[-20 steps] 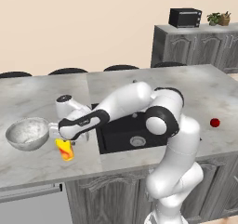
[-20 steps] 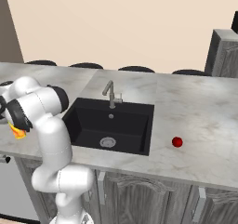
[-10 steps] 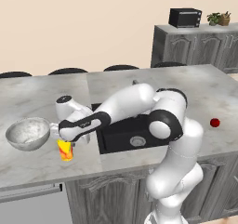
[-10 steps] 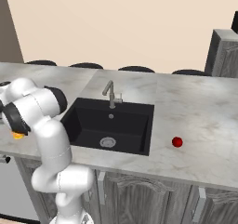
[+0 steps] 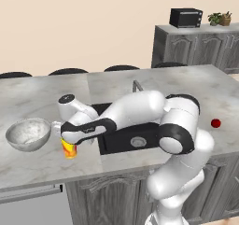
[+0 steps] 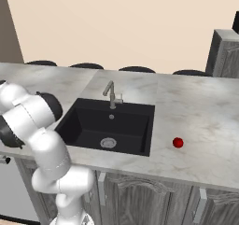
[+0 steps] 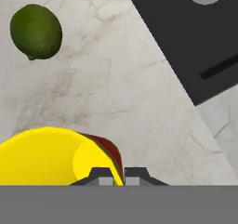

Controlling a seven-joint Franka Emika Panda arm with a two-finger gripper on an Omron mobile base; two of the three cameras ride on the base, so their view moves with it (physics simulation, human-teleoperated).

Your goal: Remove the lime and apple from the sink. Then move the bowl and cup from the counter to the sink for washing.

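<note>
**Cup pinched at the rim, fruit already out of the basin**

At six o'clock in the hand view, nearest the camera, I saw the gripper (image 7: pixel 118 175) with its two dark tips almost touching, clamped on the rim wall of the cup (image 7: pixel 56 155). A second before, the jaws had stood noticeably wider over that same rim; they had since drawn right in, so I judged the grasp made and the lift toward the basin the next thing due.

The cup read as smooth, glossy yellow plastic, a round open mouth with a red-orange mark on its side. It stood on the counter (image 5: pixel 42 161), pale grey marbled stone with faint veining. Just beyond it at about ten o'clock in the left base view sat the bowl (image 5: pixel 28 134), wide, round and speckled grey-white, untouched.

Farther out in the hand view, at eleven o'clock, the lime (image 7: pixel 36 31) lay on the stone, dull dark green and slightly oval. At one o'clock the sink (image 7: pixel 186 42) showed as a matte black rectangle with a silver drain, holding no fruit.

Farthest off, at three o'clock in the left base view, the apple (image 5: pixel 215 123) rested on the counter, small, red and shiny, well apart from the basin.
</note>
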